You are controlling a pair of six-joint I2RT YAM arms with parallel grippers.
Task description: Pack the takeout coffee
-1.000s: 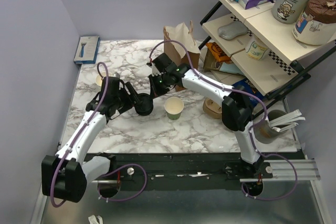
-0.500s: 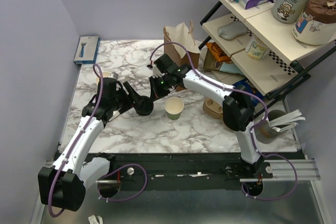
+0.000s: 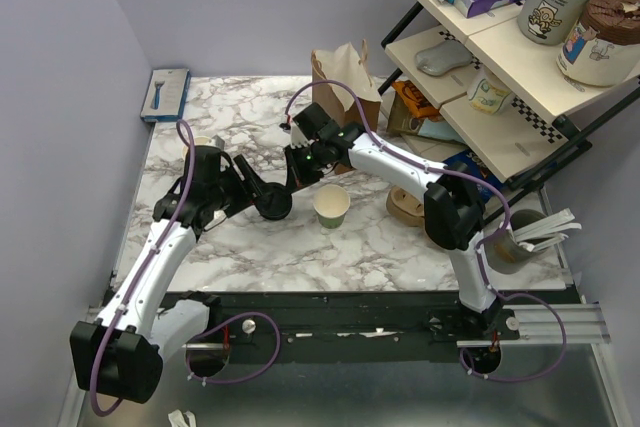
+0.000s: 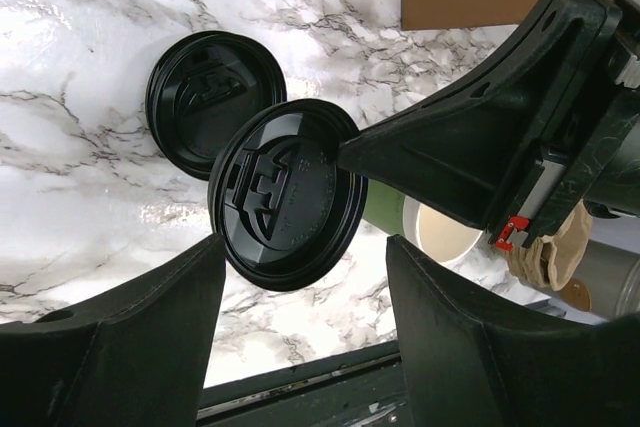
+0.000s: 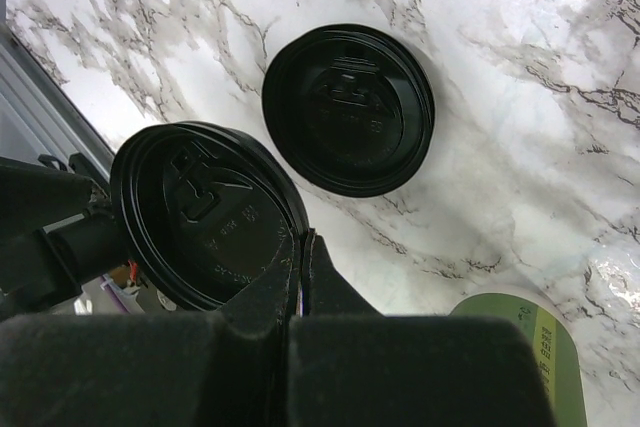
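lilac walls (image 3: 60,67) hem our marble table (image 3: 250,107). in front of the brown paper bag (image 3: 345,82) stands the green coffee cup (image 3: 332,205), lidless. front-left of the bag our right gripper (image 5: 300,252) pinches a black lid (image 5: 200,217) by its rim, our left gripper (image 4: 300,257) gaping wide, holding nothing.

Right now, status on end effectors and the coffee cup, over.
Right end effector shut on round black plastic lid, pinched by rim. Left end effector open beside that lid. Green paper cup unlidded on marble table; second black lid flat nearby.
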